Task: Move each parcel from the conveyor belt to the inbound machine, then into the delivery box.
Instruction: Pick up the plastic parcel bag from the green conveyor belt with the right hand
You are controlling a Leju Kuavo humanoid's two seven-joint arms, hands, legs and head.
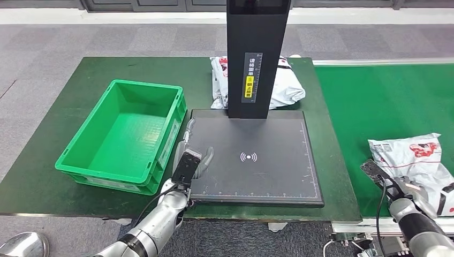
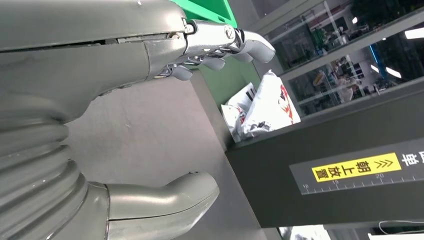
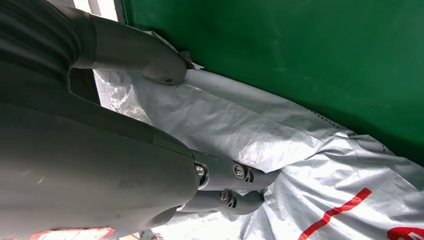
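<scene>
White crinkled parcel (image 1: 415, 155) flat on green conveyor belt (image 1: 375, 101) — right hand (image 1: 400, 188) touching.

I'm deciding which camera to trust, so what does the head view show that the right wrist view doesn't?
Head view alone: the green crate, the inbound machine's dark scan plate, its black post, a second parcel behind the post, and the left hand. Right wrist view alone: the thumb pressing the parcel's crinkled wrap. Both: the right hand on the conveyor parcel and the green belt.

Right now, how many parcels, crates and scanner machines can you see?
Parcels: 2, one on the belt under the right hand, one behind the scanner post
Green crates: 1
Scanner machines: 1
Total: 4
</scene>
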